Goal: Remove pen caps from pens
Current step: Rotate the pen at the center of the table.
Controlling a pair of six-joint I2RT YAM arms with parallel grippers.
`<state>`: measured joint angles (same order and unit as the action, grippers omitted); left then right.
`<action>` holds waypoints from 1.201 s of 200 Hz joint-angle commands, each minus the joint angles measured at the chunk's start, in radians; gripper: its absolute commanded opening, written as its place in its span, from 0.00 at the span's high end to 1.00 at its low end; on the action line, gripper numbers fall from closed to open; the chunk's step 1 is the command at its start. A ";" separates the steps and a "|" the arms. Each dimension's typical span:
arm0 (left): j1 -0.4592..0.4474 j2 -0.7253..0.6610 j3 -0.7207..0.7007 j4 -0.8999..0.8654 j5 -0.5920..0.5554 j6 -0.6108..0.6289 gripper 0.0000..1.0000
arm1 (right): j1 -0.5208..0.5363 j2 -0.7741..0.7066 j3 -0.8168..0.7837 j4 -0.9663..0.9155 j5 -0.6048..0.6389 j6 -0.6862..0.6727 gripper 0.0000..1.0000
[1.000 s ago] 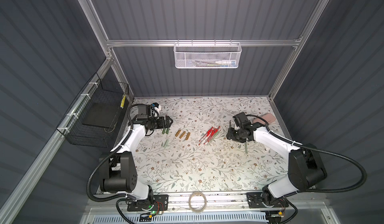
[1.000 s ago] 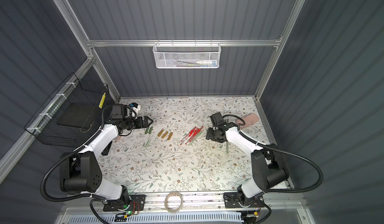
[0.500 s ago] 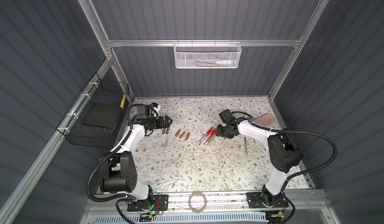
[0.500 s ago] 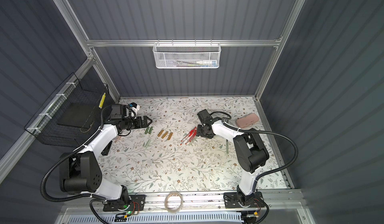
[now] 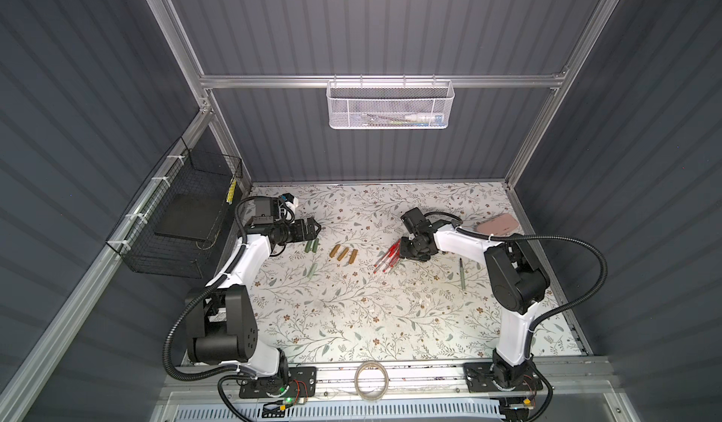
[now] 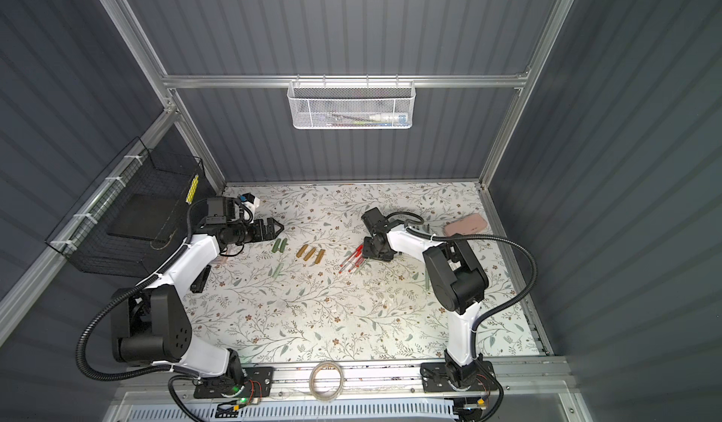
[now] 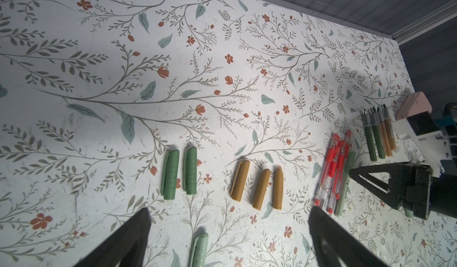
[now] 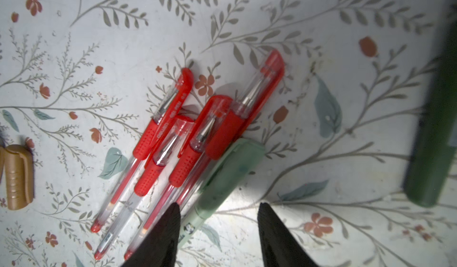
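Six pen caps lie loose on the left half of the desk [image 5: 351, 322]: two dark green caps [image 7: 191, 171], three golden-brown caps [image 7: 261, 188] and one pale green cap [image 7: 197, 249]. A row of bare pens [image 7: 378, 134] rests by the pink case [image 7: 415, 105] near the back right corner. By my reckoning four red pens [image 8: 173, 142] and a pale green pen [image 8: 230, 171] remain capped, bunched mid-desk. The right claw [image 8: 218, 205] hangs half open astride that pale green pen, gripping nothing; the left claw [image 7: 229, 210] gapes wide and empty above the caps

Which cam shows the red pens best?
Right wrist: the red pens are close up, four of them, caps on. Left wrist shows them small and far off. In both top views they are only thin red streaks.
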<state>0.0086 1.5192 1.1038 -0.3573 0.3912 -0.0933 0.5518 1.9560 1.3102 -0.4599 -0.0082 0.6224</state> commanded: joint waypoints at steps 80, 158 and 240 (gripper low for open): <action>0.008 0.012 0.001 0.003 0.024 -0.018 0.00 | 0.029 -0.010 -0.048 -0.042 0.045 -0.006 0.57; 0.008 0.019 0.005 0.002 0.029 -0.027 0.00 | 0.033 -0.057 -0.121 -0.066 0.072 -0.011 0.62; 0.010 0.022 -0.002 0.014 0.036 -0.030 0.00 | 0.055 -0.012 -0.066 -0.145 0.099 -0.037 0.64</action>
<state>0.0105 1.5318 1.1038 -0.3500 0.4053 -0.1165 0.5987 1.9102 1.2274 -0.5175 0.0689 0.6018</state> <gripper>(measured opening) 0.996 0.370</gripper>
